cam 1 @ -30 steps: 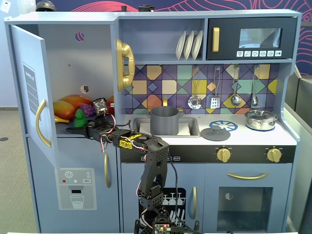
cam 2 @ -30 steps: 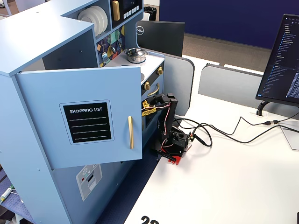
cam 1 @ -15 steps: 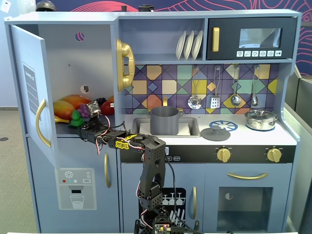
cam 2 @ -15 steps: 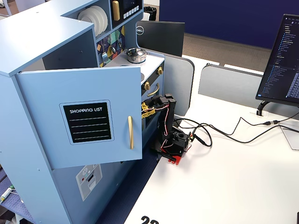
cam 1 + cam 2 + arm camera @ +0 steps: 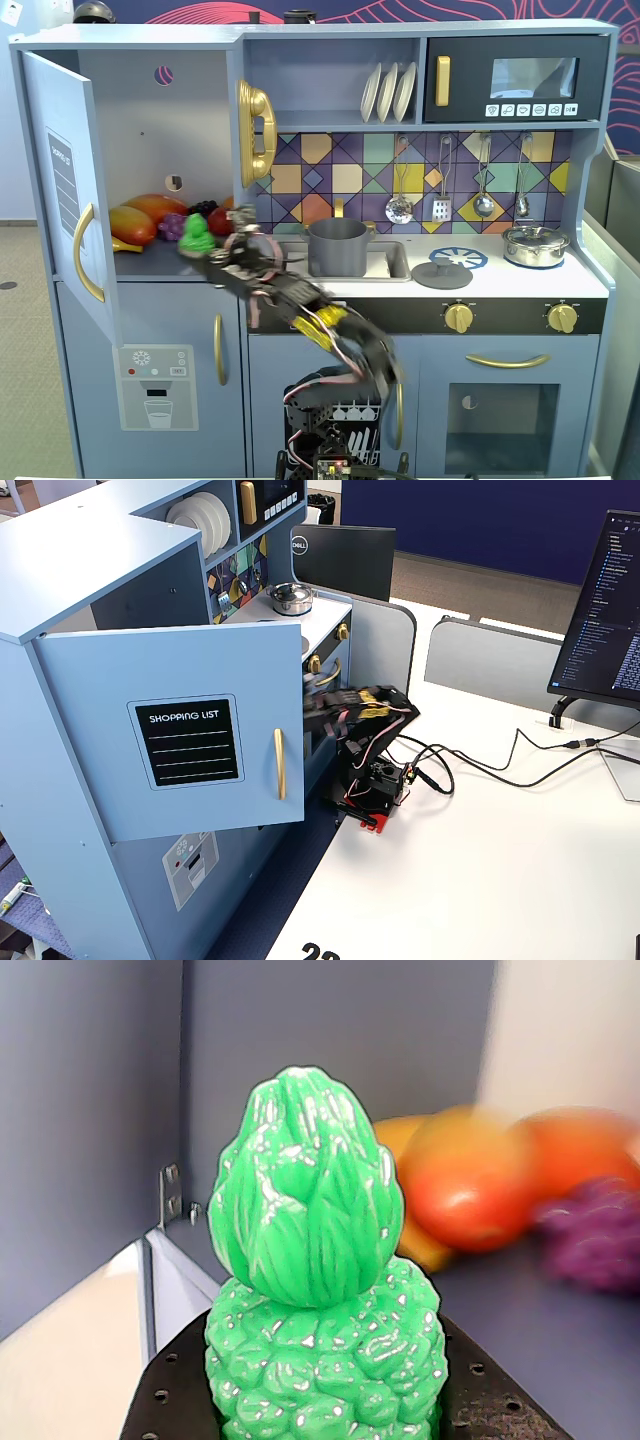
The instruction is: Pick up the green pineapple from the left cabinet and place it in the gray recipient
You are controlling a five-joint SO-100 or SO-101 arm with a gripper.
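Observation:
The green pineapple (image 5: 196, 234) is held upright between my gripper's (image 5: 207, 247) two black fingers, at the front of the left cabinet's (image 5: 150, 130) shelf, near its right wall. In the wrist view the pineapple (image 5: 320, 1290) fills the centre, with a black finger (image 5: 175, 1400) on each side of its bumpy body; my gripper (image 5: 325, 1405) is shut on it. The cabinet door (image 5: 60, 180) stands open; in a fixed view this door (image 5: 180, 740) hides the gripper and the fruit. The gray recipient (image 5: 337, 247) sits in the sink, to the right of the cabinet.
An orange-yellow mango (image 5: 135, 222) and purple grapes (image 5: 172, 226) lie behind the pineapple; the wrist view shows both, the mango (image 5: 470, 1185) and the grapes (image 5: 595, 1235). A gray lid (image 5: 442, 272) and a silver lidded pot (image 5: 536, 245) stand on the counter. The arm base (image 5: 375, 785) sits on a white desk.

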